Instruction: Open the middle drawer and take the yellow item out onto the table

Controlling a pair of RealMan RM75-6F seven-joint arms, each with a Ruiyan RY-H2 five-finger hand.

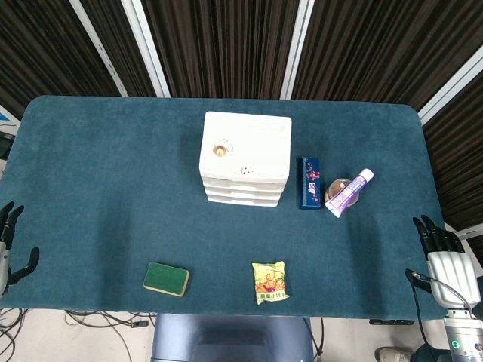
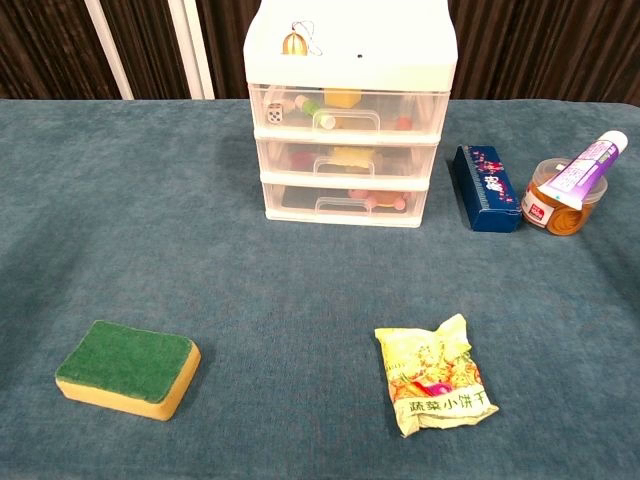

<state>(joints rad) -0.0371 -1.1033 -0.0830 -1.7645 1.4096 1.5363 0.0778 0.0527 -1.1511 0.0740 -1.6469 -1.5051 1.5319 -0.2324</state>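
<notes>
Snack packet [image 2: 434, 388] near front edge – middle drawer [image 2: 348, 164] closed (hands outboard).

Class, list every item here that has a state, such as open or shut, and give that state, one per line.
top drawer: shut
middle drawer: shut, yellow item inside
bottom drawer: shut
snack packet: lying flat
purple tube: lying across the jar
left hand: open
right hand: open

middle drawer [image 2: 350, 160]: clear plastic, shut (white frame) | yellow item [image 2: 349, 155]: inside, behind the handle
</notes>
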